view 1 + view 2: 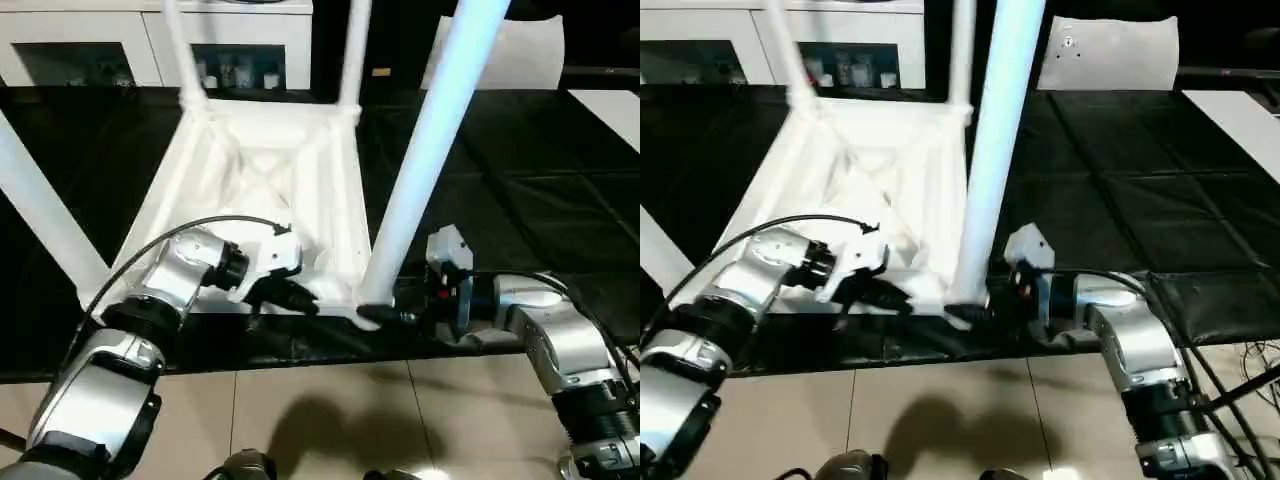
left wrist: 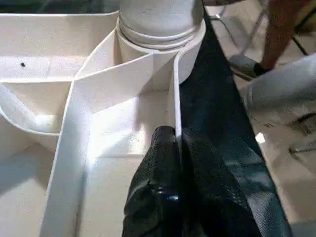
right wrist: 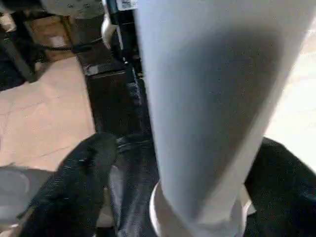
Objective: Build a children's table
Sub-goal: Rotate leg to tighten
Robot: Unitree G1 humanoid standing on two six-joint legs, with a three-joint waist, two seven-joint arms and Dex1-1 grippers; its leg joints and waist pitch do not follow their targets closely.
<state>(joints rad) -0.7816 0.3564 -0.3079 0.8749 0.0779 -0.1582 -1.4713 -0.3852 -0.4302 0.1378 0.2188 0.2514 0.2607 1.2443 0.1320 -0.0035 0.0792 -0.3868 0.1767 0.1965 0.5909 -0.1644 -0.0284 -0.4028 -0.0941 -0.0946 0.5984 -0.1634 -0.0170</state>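
Observation:
The children's table lies upside down on the black mat, its ribbed white tabletop [image 1: 300, 150] facing up. Legs stand in the corner sockets: far left [image 1: 180, 50], far right [image 1: 352, 50], near left [image 1: 40, 210] and near right [image 1: 430, 150]. My left gripper [image 1: 300, 298] is shut on the tabletop's near rim [image 2: 175, 98], close to the near right socket [image 2: 158, 29]. My right gripper [image 1: 385, 315] sits at the foot of the near right leg [image 3: 212, 98]. It is open, with one black finger [image 3: 84, 168] on each side of the tube and a gap showing on one side.
White glass-door cabinets [image 1: 80, 50] line the back. A flat white sheet [image 1: 1110, 55] stands at the back right. The black mat [image 1: 500, 180] ends at tiled floor [image 1: 330, 420] in front of me. A person's leg [image 2: 281, 29] and shoe [image 2: 247, 64] are nearby.

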